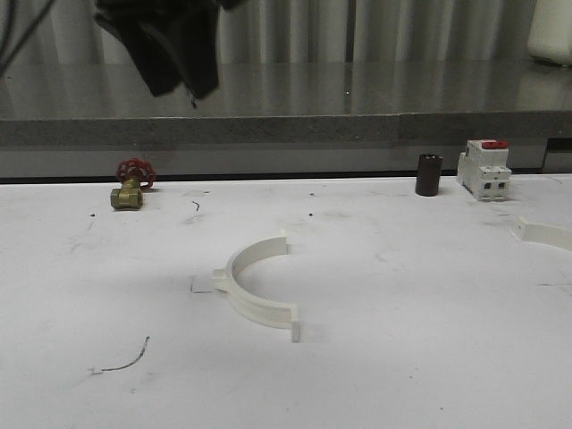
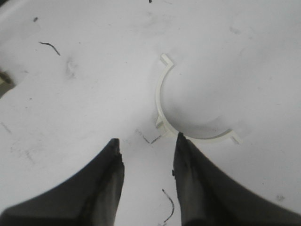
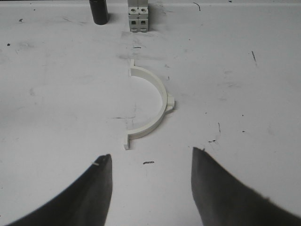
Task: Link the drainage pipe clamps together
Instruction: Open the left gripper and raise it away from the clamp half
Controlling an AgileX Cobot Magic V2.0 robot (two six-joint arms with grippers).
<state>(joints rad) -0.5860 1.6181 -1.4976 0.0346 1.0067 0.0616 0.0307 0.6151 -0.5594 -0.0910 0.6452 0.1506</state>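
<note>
One white drainage pipe clamp lies in the middle of the table with its open side facing right. The left wrist view shows this clamp just past my left gripper, which hangs open and empty above the table, both fingertips well above the band. A second clamp lies at the table's right edge, partly cut off. In the right wrist view that clamp sits ahead of my right gripper, which is open, empty and clear of it.
A brass valve with a red handwheel stands at the back left. A dark cylinder and a white red-topped switch stand at the back right. A grey ledge runs behind the table. My left arm hangs high.
</note>
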